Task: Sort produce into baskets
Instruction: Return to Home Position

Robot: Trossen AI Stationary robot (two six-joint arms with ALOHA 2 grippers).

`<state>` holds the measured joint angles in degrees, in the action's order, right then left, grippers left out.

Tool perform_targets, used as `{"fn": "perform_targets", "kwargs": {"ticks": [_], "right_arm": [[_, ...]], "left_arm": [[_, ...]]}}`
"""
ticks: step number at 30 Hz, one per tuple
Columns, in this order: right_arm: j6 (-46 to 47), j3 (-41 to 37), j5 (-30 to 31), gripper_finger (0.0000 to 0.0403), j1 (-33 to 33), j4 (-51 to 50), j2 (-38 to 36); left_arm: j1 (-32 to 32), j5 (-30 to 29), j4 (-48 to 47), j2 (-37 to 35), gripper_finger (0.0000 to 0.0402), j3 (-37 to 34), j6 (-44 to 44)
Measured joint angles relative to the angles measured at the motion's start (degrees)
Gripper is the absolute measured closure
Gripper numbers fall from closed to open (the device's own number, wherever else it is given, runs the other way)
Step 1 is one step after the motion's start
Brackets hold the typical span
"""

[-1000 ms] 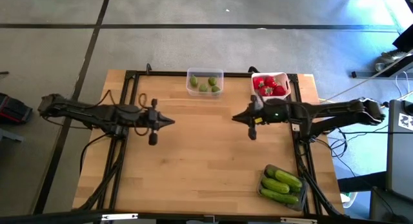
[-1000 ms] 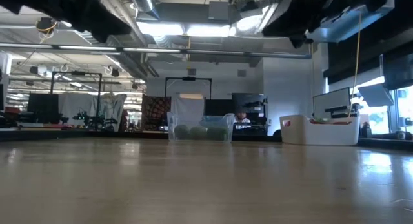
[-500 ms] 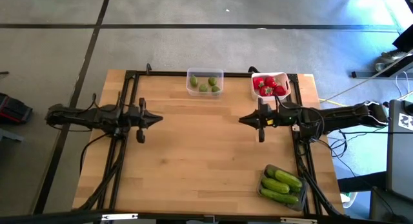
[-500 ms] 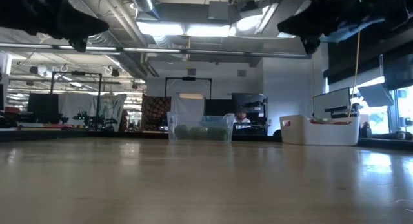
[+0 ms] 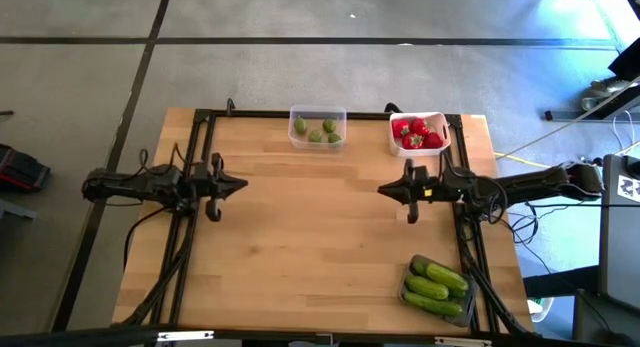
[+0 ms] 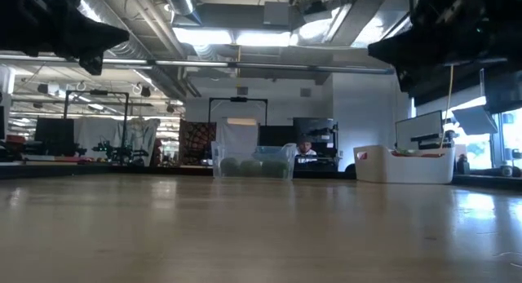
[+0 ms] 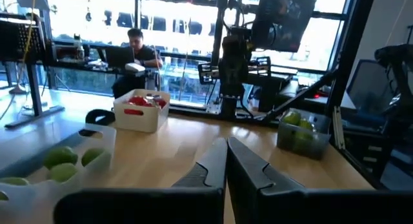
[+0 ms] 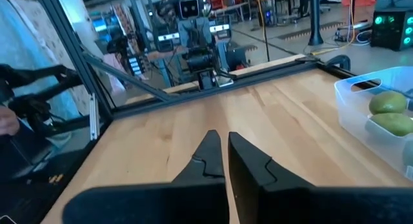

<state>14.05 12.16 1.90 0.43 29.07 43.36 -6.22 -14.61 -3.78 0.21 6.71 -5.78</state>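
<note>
Three baskets hold the produce. The clear basket with round green fruits and the white basket with red pieces stand at the table's far edge. The dark grey basket with cucumbers stands at the near right. My left gripper hangs shut over the table's left side, pointing level toward the right. My right gripper hangs shut over the right side and points toward the left. Nothing is between either pair of fingers.
Black frame rails run along the table's left, far and right sides. Bare wood lies between the two grippers. In the room beyond the table, a person sits at a desk.
Both arms have drawn back a little, each with shut fingers. My left gripper has gone toward the table's left edge, my right gripper toward the right edge. The baskets and produce have kept still.
</note>
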Motion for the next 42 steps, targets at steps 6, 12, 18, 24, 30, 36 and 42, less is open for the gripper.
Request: {"fn": "perform_targets", "kwargs": {"ticks": [6, 12, 18, 24, 30, 36, 42], "right_arm": [[0.71, -5.61, 0.09, 0.0396, -0.02, 7.58, -1.66], [0.72, -10.56, 0.63, 0.0396, -0.02, 16.54, -2.02], [-0.23, -11.47, 0.87, 0.0396, -0.02, 17.42, -2.0], [-0.99, -11.58, 1.04, 0.0396, -0.04, 14.69, -2.0], [-1.03, -11.6, 1.21, 0.0396, -0.07, 6.38, -6.96], [-1.02, -11.65, 5.22, 0.0396, -0.07, -2.59, -15.39], [-1.03, -11.69, 8.12, 0.0396, -0.07, -12.09, -25.5]], "left_arm": [[0.02, 0.0, 0.35, 0.0, 0.0397, -2.45, -1.64], [0.0, 0.0, -0.36, 0.03, 0.0398, -3.68, -2.87], [0.0, 0.02, 0.6, 0.02, 0.0397, -3.68, -3.45], [0.02, -3.63, -0.32, 0.02, 0.0397, -3.68, 0.33], [0.02, -3.7, -0.2, 0.04, 0.0388, -3.68, 3.01], [0.0, -3.83, -0.04, 0.04, 0.0387, -3.68, 2.5], [0.0, -3.85, -0.03, 0.04, 0.0387, -3.68, 3.74]]}}
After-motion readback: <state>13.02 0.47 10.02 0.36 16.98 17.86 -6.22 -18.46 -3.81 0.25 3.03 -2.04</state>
